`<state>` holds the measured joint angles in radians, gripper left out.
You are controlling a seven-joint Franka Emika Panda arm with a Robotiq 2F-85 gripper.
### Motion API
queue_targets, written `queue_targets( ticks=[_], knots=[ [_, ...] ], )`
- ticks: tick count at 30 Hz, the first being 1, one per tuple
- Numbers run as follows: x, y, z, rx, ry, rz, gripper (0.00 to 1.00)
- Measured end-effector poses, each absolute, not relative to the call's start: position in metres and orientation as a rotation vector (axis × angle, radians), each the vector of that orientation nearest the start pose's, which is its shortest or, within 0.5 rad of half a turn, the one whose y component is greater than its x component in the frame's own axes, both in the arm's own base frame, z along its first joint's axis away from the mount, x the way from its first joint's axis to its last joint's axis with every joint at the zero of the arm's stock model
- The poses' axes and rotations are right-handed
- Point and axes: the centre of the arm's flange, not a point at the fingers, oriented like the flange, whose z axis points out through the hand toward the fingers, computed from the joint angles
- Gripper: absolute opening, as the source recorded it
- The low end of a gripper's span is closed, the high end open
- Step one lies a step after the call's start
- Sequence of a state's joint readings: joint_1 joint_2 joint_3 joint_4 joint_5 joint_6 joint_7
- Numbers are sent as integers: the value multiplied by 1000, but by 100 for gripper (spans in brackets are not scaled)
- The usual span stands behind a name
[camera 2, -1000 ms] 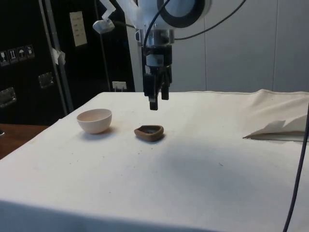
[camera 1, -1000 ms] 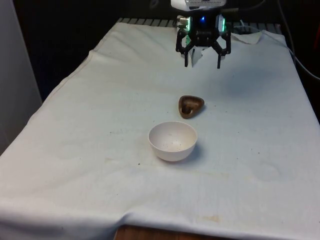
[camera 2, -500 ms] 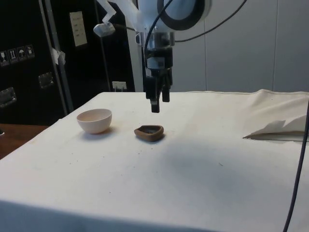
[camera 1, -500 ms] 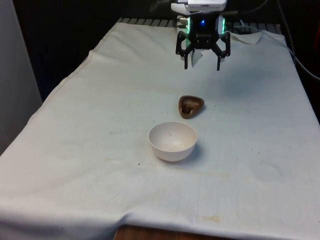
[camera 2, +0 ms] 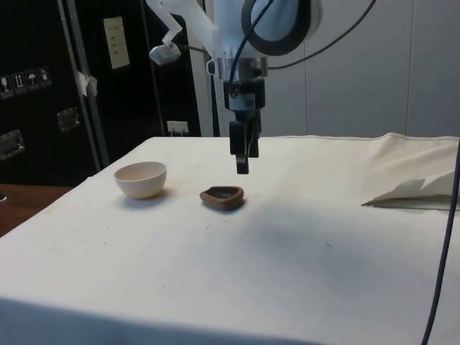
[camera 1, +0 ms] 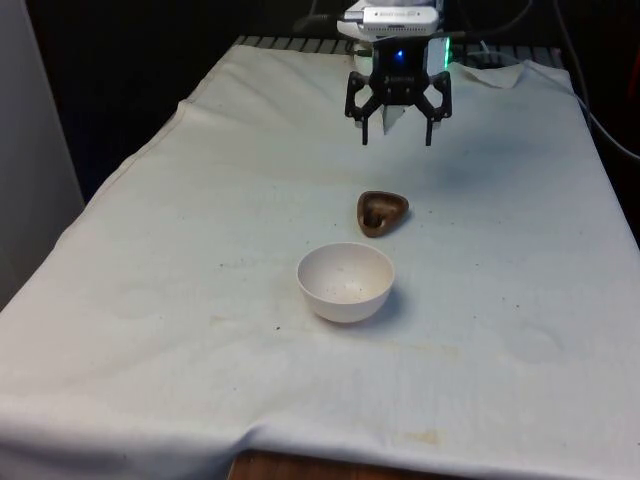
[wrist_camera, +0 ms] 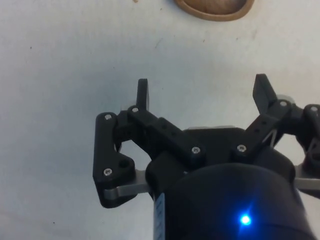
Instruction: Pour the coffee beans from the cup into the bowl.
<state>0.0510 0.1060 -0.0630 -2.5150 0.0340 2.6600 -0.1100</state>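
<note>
Arm reaches down from above, wrist vertical, gripper (camera 1: 396, 139) pointing straight at the cloth (camera 1: 200, 250). Fingers spread wide, nothing between them; in the wrist view the two fingertips (wrist_camera: 142, 92) stand well apart over bare cloth. Gripper (camera 2: 243, 168) hangs clear of the table, above and slightly beyond the cup (camera 2: 223, 196) toward the robot's end. No contact with cup or bowl.

Cup (camera 1: 382, 211): small, brown, low and roughly heart-shaped in outline, upright on the cloth near table centre. Interior dark; whether beans are in it cannot be told from the front or side view. In the wrist view the cup (wrist_camera: 215, 8) is cut off by the frame edge, with part of the rim and a tan inner wall showing.

Bowl (camera 1: 345, 282): white, upright, just beside the cup on the side away from the robot, not touching it. A few faint specks on its inner wall; cannot tell what they are. In the side view the bowl (camera 2: 141, 179) appears pinkish and its inside is hidden by the near wall.

Upper arm is cut off by the frame top in the front and side views.
</note>
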Motion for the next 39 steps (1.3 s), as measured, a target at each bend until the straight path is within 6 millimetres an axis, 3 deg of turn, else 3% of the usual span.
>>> queue_targets(
  ticks=[39],
  knots=[
    [470,4,243,-3092,-528,-65,100]
  ],
)
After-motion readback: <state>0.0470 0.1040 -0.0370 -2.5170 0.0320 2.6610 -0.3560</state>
